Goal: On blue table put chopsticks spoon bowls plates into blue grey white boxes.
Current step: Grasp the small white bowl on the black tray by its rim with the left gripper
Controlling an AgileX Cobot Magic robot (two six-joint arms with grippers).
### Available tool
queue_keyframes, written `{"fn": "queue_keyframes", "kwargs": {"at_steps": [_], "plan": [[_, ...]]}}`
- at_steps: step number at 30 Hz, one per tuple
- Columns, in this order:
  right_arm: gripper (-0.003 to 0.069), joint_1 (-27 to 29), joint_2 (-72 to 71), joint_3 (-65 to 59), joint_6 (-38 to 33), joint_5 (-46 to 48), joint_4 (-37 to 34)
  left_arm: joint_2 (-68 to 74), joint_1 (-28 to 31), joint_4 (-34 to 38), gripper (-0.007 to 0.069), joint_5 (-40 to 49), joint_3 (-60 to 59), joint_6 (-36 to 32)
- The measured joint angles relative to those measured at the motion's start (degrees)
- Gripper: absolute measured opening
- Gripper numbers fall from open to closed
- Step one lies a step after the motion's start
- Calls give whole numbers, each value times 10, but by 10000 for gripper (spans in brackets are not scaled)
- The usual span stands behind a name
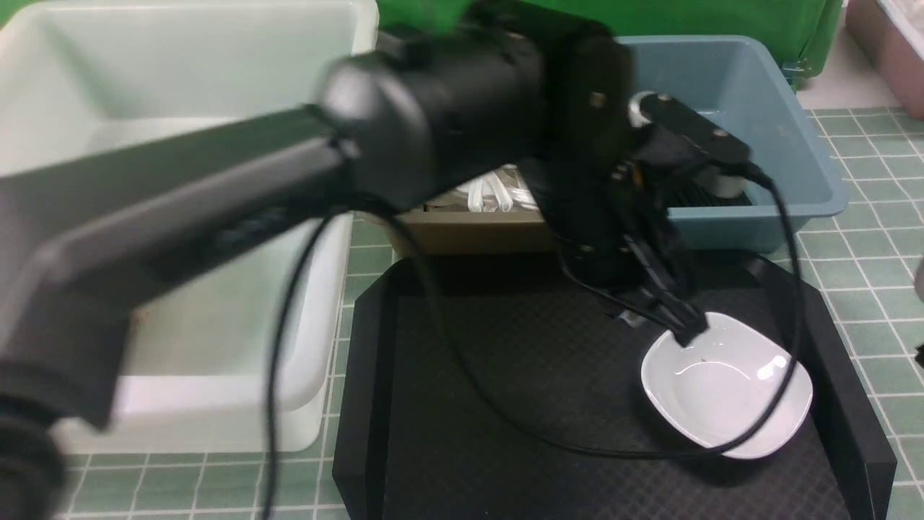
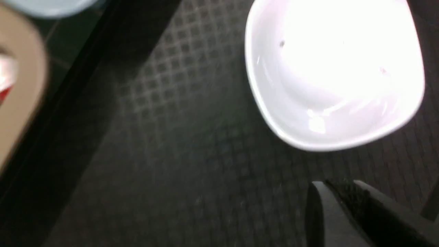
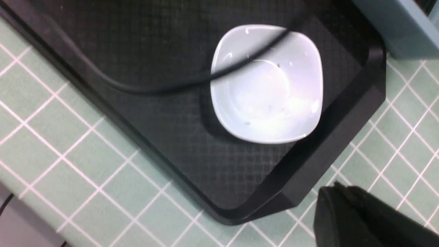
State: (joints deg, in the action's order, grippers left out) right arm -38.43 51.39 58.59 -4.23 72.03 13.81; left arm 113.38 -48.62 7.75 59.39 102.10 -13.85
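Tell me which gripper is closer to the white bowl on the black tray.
Left. The left gripper hangs by the far rim of the white bowl, not touching it. The right gripper sits off the black tray, over the tiled table beyond the tray's corner.

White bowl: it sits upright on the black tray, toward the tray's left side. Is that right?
Not quite. The white bowl sits upright on the black tray, but toward the tray's right side, as the front view shows.
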Motion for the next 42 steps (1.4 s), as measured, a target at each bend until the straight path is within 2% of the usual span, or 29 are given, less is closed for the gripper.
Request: {"fn": "queue_keyframes", "kwargs": {"at_steps": [5, 7, 8, 9, 13, 19, 21, 25, 26, 27, 31, 34, 42], "plan": [[50, 0, -23, -14, 4, -1, 1, 71, -6, -1, 134, 48, 79, 33], [52, 0, -33, -21, 9, 0, 3, 108, -6, -1, 225, 73, 116, 52], [52, 0, -34, -21, 10, 0, 4, 108, -6, -1, 225, 75, 118, 54], [53, 0, -36, -22, 11, 1, 5, 132, -6, -1, 292, 81, 136, 61], [55, 0, -37, -22, 14, 1, 13, 166, -6, 1, 413, 73, 154, 64], [57, 0, -37, -22, 14, 1, 17, 196, -6, -2, 457, 52, 154, 69], [58, 0, -37, -22, 14, 1, 17, 204, -6, 1, 455, 44, 155, 77], [62, 0, -37, -22, 14, 0, 17, 216, -6, 6, 405, 27, 158, 104], [64, 0, -37, -22, 14, 0, 17, 219, -6, 6, 356, 25, 158, 117], [64, 0, -37, -22, 14, 0, 17, 219, -6, 6, 350, 25, 158, 119], [68, 0, -37, -22, 14, -7, 17, 220, -6, 8, 173, 20, 159, 132], [70, 0, -37, -22, 17, -18, 17, 216, -5, 24, 79, 16, 165, 134], [77, 0, -37, -22, 27, -61, 18, 183, -3, 29, 9, 47, 182, 112]]}}
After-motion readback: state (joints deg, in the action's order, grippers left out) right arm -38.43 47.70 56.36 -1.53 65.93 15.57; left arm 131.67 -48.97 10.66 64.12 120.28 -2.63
